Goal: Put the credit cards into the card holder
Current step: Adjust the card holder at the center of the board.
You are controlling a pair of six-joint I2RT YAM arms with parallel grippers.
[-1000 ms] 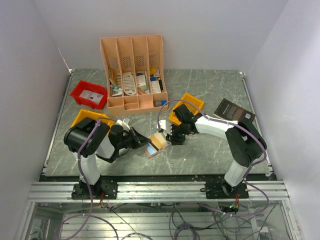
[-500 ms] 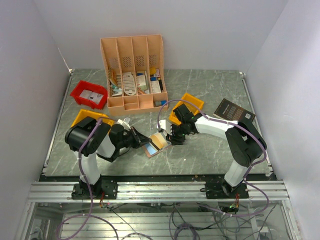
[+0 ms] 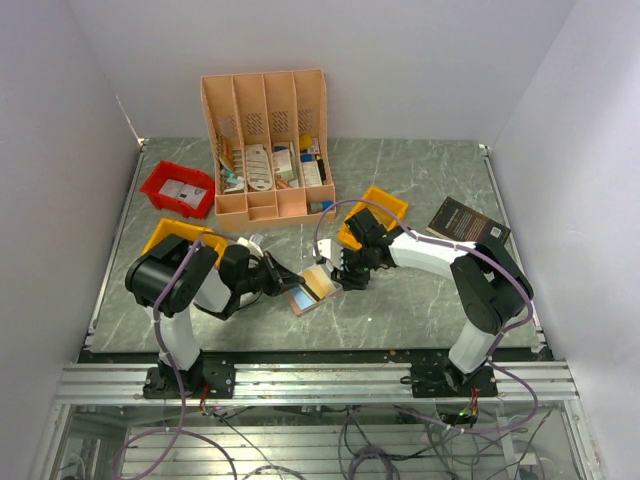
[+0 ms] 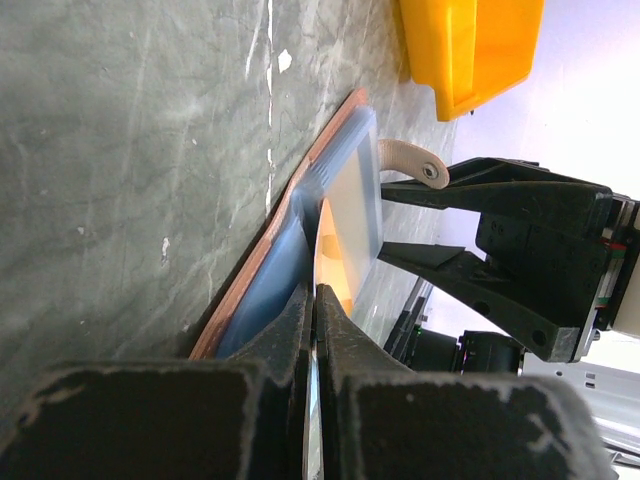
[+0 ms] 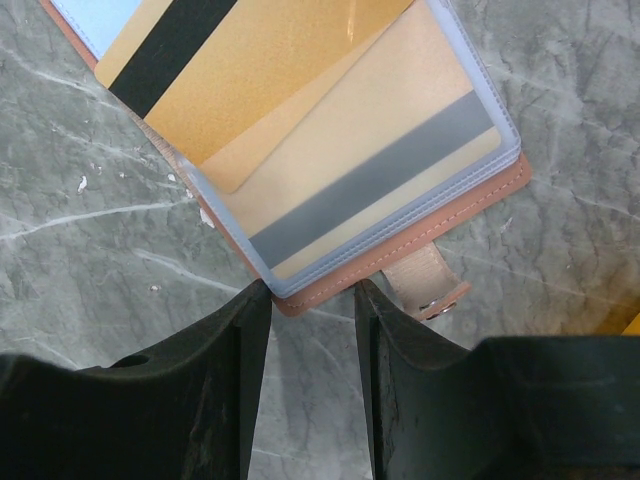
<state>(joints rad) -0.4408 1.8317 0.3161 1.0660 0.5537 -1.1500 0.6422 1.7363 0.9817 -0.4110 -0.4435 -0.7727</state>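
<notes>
The tan-brown card holder (image 3: 322,281) lies open on the table between the two arms. In the right wrist view it (image 5: 400,258) has a gold credit card with a grey stripe (image 5: 372,170) inside its clear pocket. My left gripper (image 4: 316,298) is shut on a gold credit card with a black stripe (image 5: 262,72). That card lies slanted, its end in the pocket mouth. My right gripper (image 5: 312,296) is open, its fingertips (image 5: 248,310) straddling the holder's near brown edge beside the snap strap (image 5: 430,286). A pale blue panel (image 5: 100,20) shows at the far corner.
A peach slotted organiser (image 3: 268,140) stands at the back. A red bin (image 3: 178,188) is at the back left. Yellow bins sit behind each arm (image 3: 372,212) (image 3: 178,235). A black book (image 3: 468,222) lies at the right.
My left gripper has edged slightly toward the holder with the card. The right gripper and holder have stayed in place.
</notes>
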